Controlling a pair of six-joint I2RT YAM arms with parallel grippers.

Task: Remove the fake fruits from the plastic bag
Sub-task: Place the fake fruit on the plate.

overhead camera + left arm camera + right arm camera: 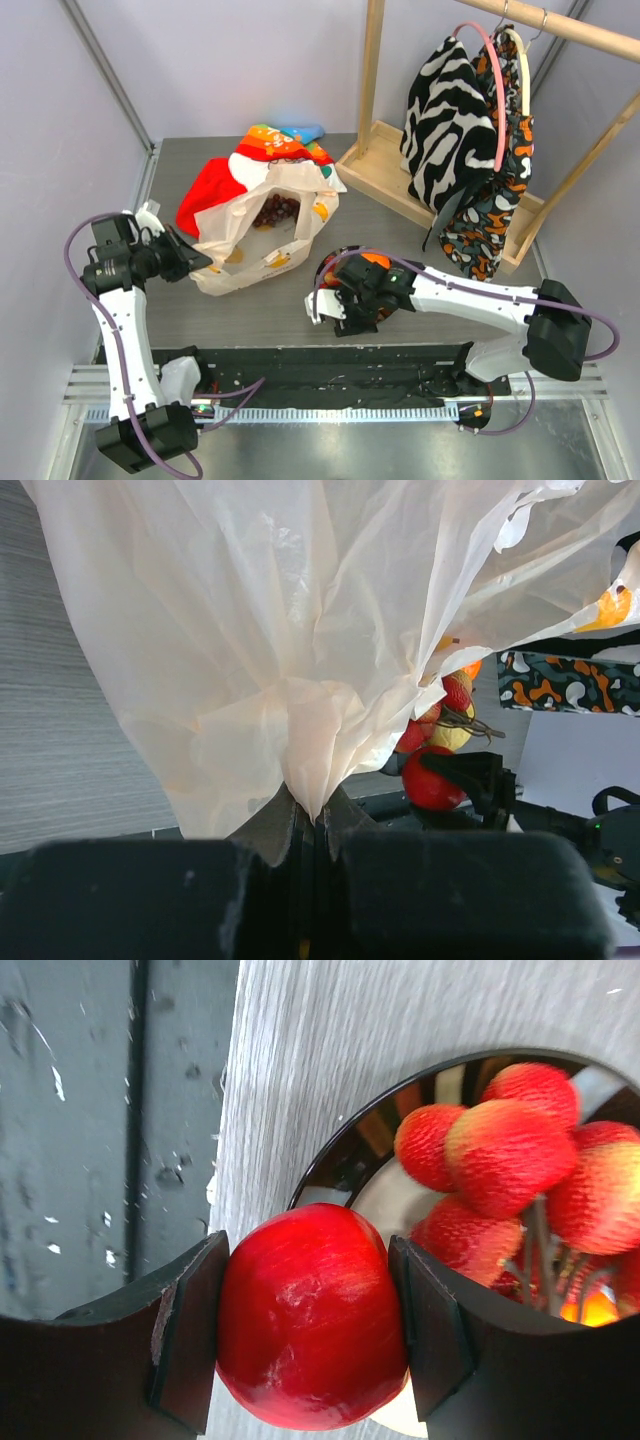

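Note:
The cream plastic bag (262, 232) stands at the table's left middle, mouth open, with a dark grape bunch (278, 210) inside. My left gripper (196, 262) is shut on a gathered fold of the bag (300, 630), the film pinched between its fingertips (312, 818). My right gripper (310, 1325) is shut on a glossy red apple (310, 1320), held just over the near rim of a black-rimmed plate (335, 1155). Red lychees (510, 1160) lie on that plate. In the left wrist view the apple (432, 780) and the lychees (440, 705) show past the bag. My right gripper (338, 305) is right of the bag.
A red and multicoloured cloth (240, 170) lies behind the bag. A wooden rack (400, 190) at the back right carries a zebra-print cloth (445, 120) and a patterned one (495, 210). The table's black front edge (330, 360) runs just below the right gripper.

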